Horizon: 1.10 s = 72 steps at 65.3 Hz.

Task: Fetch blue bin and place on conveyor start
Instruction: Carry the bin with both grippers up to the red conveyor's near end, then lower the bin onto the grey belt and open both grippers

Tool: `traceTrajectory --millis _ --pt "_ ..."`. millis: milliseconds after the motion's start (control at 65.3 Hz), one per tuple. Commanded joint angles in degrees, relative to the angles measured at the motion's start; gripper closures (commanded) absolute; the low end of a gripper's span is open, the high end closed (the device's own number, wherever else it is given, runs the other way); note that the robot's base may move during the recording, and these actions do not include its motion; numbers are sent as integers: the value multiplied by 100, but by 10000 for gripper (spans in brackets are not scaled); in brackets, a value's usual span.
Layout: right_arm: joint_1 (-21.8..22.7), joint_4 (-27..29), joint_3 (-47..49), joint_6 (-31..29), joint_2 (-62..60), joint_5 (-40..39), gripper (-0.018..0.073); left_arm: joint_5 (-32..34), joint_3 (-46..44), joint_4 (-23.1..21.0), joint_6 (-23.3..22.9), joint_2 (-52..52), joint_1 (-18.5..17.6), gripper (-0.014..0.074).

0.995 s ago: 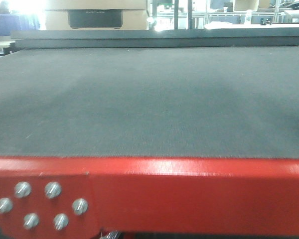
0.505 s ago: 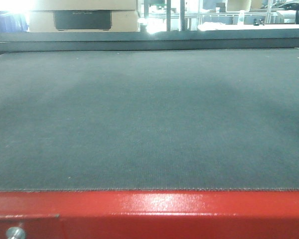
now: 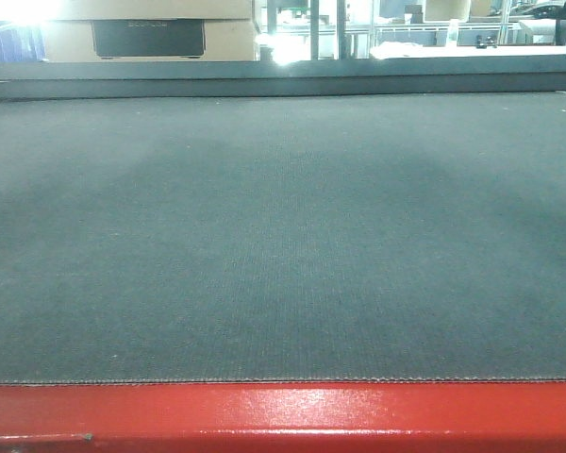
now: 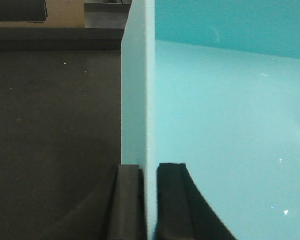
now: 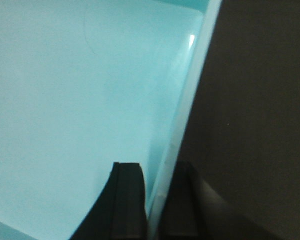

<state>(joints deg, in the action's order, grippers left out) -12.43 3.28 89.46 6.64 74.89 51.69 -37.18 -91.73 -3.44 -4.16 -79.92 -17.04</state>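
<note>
Dark grey woven conveyor belt [image 3: 283,236] with glossy red metal end edge [image 3: 283,415] fills the front view. Left fingers [image 4: 127,200] clamped on a side wall of the pale turquoise rectangular plastic tub [image 4: 230,125]. Right fingers [image 5: 127,200] clamped on a wall likewise. Belt shows just outside both walls; can't tell if the tub touches it.

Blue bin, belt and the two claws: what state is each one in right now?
blue bin: gripped on two opposite walls, nothing visible inside; whether it touches the belt cannot be told.
left gripper: shut on the bin's wall, one finger inside, one outside.
right gripper: shut on the opposite wall in the same way.
conveyor start: nothing on it in the front view; running or stopped cannot be told.
</note>
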Motion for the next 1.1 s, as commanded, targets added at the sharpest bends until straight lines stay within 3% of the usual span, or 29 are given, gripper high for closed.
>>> traceTrajectory --millis 0,781,1087 --pt "24 -148 22 -158 -84 -118 711 363 -52 -32 -1 81 9 708" --pt "24 -148 22 -158 -73 -118 711 457 -52 -32 -1 81 9 708" --pt "24 -12 22 -158 -73 -6 711 -129 -52 -82 -1 81 9 708"
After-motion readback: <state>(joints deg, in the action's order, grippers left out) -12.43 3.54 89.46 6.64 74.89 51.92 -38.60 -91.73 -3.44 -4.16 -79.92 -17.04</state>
